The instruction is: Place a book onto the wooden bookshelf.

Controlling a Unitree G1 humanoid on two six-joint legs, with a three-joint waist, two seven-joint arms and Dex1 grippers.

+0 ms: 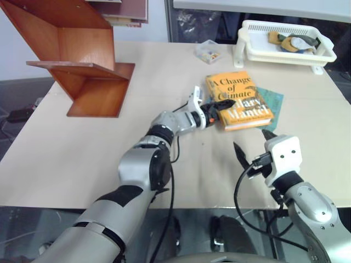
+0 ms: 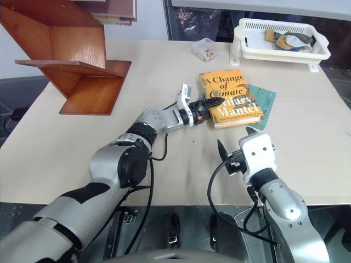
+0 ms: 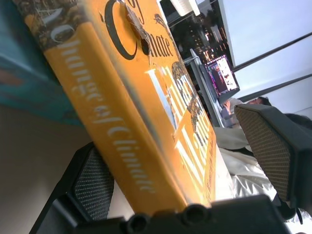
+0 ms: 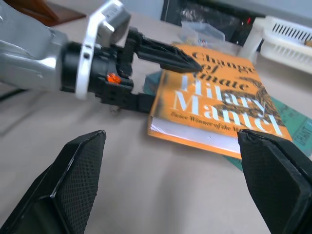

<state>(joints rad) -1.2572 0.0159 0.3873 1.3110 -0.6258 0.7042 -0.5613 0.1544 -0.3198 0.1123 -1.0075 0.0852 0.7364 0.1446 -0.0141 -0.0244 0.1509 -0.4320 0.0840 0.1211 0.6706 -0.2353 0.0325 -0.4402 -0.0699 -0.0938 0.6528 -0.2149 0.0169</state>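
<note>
- Left claw [image 1: 215,109] spread wide at the spine edge of the book [image 1: 239,100], one black finger [image 4: 163,52] lying over the orange cover, the other low by the tabletop [image 1: 66,159] under the book's edge. Not squeezed shut on the book yet.
- Right claw [image 1: 253,145] wide too, holding nothing, hanging over the tabletop just in front of the book, apart from it.
- Book flat on the tabletop, a bit right of the middle, resting partly on a thin teal book [image 1: 272,104] that peeks out on its right side.
- Black words "A Change of Climate" and white words "Hilary Mantel" facing up on the cover; pale pages seen on the near edge.
- Wooden bookshelf [image 1: 82,60] standing at the far left of the tabletop, well apart from the book, with zigzag red-brown boards.
- White basket [image 1: 285,46] at the far right corner, with some small things inside.
- Small clear box [image 1: 208,52] near the far edge, between shelf and basket.
</note>
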